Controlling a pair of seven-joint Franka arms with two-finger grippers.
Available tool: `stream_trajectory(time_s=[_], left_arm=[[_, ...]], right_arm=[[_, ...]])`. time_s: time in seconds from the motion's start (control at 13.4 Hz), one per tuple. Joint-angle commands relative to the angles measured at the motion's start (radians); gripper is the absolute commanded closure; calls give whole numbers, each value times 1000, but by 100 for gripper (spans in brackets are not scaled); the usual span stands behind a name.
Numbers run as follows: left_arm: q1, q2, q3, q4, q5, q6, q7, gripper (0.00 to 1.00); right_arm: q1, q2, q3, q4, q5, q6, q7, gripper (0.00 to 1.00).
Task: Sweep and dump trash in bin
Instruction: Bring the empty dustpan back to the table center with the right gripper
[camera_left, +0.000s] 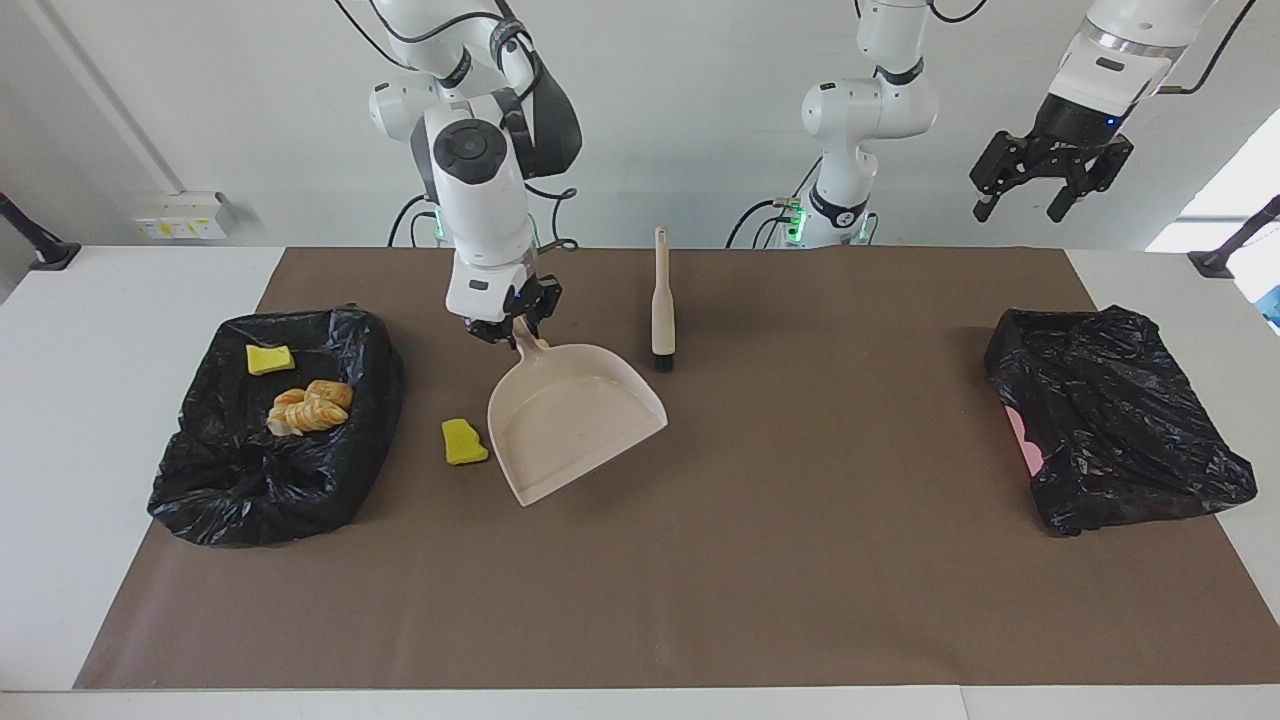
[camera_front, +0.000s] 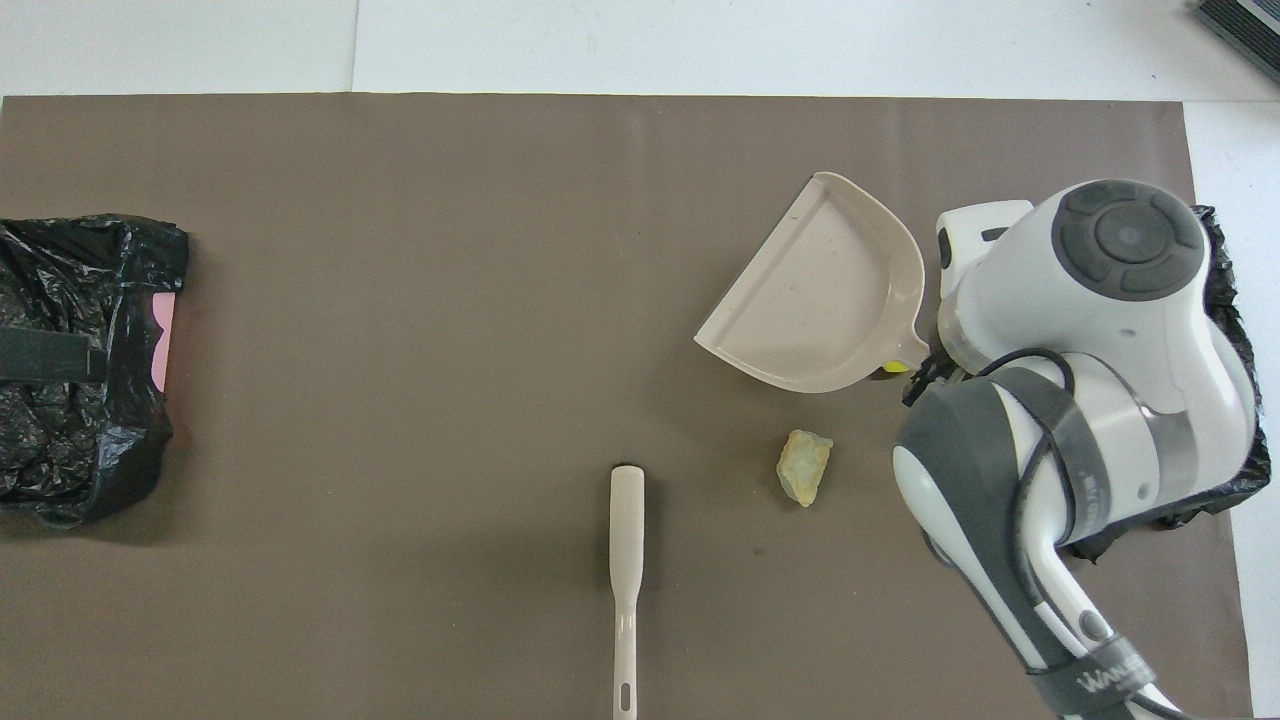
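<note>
My right gripper is shut on the handle of the pale pink dustpan, which hangs tilted and empty over the mat beside the bin. The dustpan is over the mat's right-arm half. A yellow sponge scrap of trash lies between dustpan and bin. A beige lump lies nearer to the robots than the pan and is hidden by it in the facing view. The black-bagged bin holds a yellow scrap and orange lumps. My left gripper waits open, high over its end of the table.
A beige brush lies on the brown mat in front of the robots, its handle pointing at them. A second black bag with pink showing sits at the left arm's end. My right arm covers most of the bin from above.
</note>
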Motion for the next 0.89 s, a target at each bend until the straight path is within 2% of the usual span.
stream_trajectory(time_s=[0.0,0.15,0.37,0.6,0.82], left_arm=[[4,-20,-2,-15,11,-15,-3,0],[1,-20,-4,-11,11,-23,-8,0],[4,-18,-2,-5,11,-33,-12,0],[6,-17,4,-5,11,-32,-12,0],[-4,-24,3,-18,10,-33,-15,0]], right_arm=[[71,65,-3,48,55,35,247,100],[116,110,-3,80,96,78,380,100],[191,258,-4,227,87,69,542,100],[194,392,-4,370,84,63,609,100],[190,476,-10,454,84,63,666,100]])
